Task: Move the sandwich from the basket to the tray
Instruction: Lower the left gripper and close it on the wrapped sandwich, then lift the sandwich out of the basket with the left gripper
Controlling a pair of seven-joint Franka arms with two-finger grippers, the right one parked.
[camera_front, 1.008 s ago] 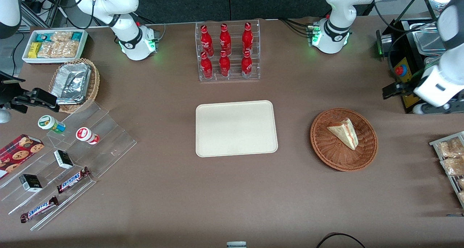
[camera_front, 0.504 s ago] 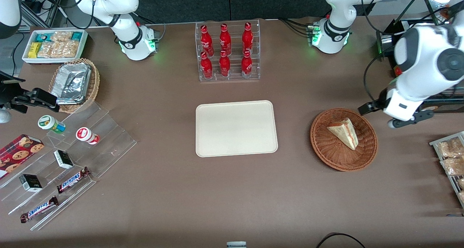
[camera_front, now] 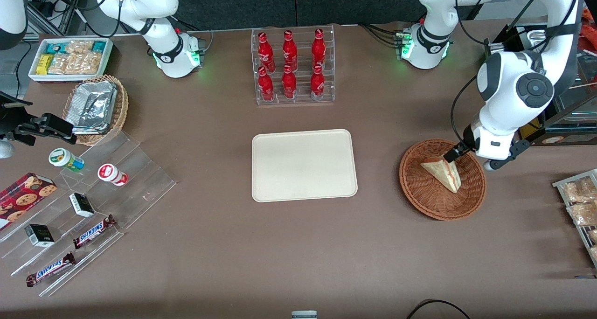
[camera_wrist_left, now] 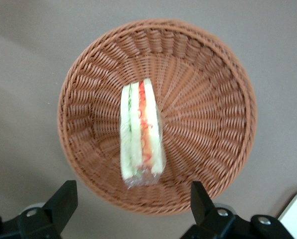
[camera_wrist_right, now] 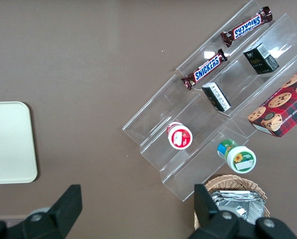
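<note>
We note the gripper (camera_wrist_left: 131,209) spread wide, empty, above the basket (camera_wrist_left: 213,99); the sandwich (camera_wrist_left: 141,134) stands on edge just beneath it; we judge off-centre closing could tip the wedge or snag wicker; tray (camera_front: 304,165) well apart.

A clear acrylic rack of six red cola bottles (camera_front: 293,67) stands at the far middle of the brown table (camera_front: 280,258). Toward the parked arm's end are a white rectangular bin of snack packets (camera_front: 70,58) and, nearer the front camera, a tan wicker basket holding a foil container (camera_front: 95,108). Nearer still, a clear stepped acrylic shelf (camera_front: 140,179) carries two small round tubs (camera_front: 111,174), two small black boxes (camera_front: 81,204) and two Snickers bars (camera_front: 94,231). A red cookie box (camera_front: 23,195) lies beside the shelf.
</note>
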